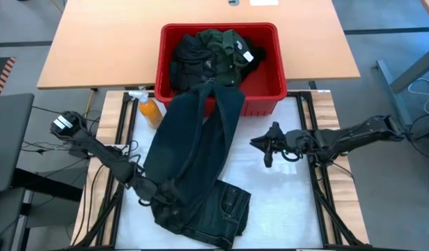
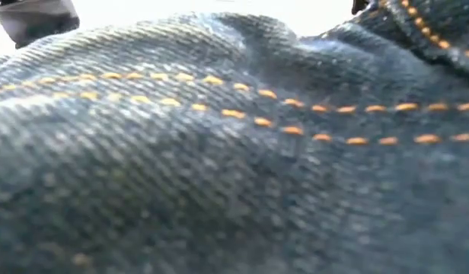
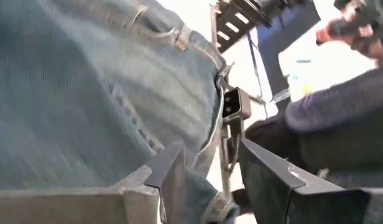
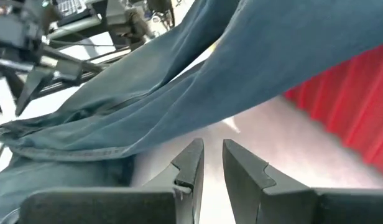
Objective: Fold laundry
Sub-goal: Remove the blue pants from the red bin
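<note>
Two jeans legs (image 1: 200, 139) drape over basket (image 1: 270, 87); left tool (image 3: 207, 168) parted, right tool (image 4: 213, 158) narrow.

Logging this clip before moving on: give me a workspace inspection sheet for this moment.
Surface: white work mat, mostly bare on the right.
Job's things: jeans draped from the red basket onto the mat; dark garments in the basket.
Clutter: orange bottle beside the basket.
End effectors: left end effector at the jeans' waist, fingers apart; right end effector over bare mat, narrowly open, empty.
Cables: cables at left edge.
Surroundings: wooden table behind.
</note>
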